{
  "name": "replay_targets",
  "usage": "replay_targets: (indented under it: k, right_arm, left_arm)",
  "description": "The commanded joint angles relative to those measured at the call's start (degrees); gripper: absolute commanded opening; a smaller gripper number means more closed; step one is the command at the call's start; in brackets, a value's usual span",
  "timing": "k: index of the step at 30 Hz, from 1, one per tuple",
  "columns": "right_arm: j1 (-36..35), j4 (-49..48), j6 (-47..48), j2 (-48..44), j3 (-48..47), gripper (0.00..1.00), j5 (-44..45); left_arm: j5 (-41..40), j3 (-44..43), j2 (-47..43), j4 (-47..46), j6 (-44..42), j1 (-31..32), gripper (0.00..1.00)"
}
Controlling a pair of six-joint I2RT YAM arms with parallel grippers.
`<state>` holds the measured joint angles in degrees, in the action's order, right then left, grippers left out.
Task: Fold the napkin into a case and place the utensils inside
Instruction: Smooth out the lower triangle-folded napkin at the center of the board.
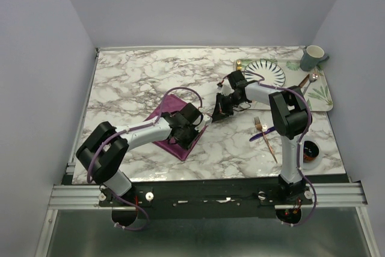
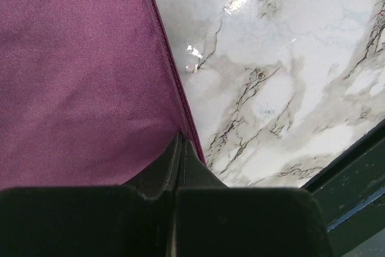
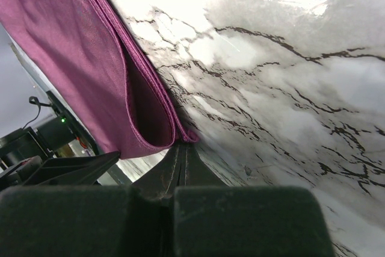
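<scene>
Lavender walls box in a marble worktop (image 1: 138,82). From above, the purple napkin (image 1: 173,105) lies left of the middle, already doubled into a smaller shape but not yet a narrow case. The left gripper (image 1: 197,129) is over its near right side and the right gripper (image 1: 214,112) sits at its right corner, so both arms work the same edge. The copper fork (image 1: 271,147) and the blue knife (image 1: 260,136) lie crossed on the right, well apart from the cloth, probably kept aside until the case is ready. A tray (image 1: 322,97) at the far right carries a plate (image 1: 267,71) and a mug (image 1: 313,58).

At the left wrist, the napkin (image 2: 78,76) fills the left half over bare worktop (image 2: 289,88). The left gripper (image 2: 180,148) is closed on the hem, its fingertips pressed together right at the stitched edge.

At the right wrist, the napkin (image 3: 78,52) shows stacked layers curling to a fold above the worktop (image 3: 289,76). The right gripper (image 3: 182,148) is closed, pinching the corner of that fold. Two grips along one edge look meant to keep it straight for the next fold.
</scene>
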<state>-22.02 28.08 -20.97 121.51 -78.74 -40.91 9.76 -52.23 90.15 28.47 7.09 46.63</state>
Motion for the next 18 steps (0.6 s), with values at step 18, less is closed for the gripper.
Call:
replay_targets:
  k: [18]
  right_arm:
    - [0.1, -0.5, 2.1, 0.7, -0.4, 0.01, 3.3]
  left_arm:
    - [3.2, -1.6, -0.1, 2.4, 0.4, -0.1, 0.32]
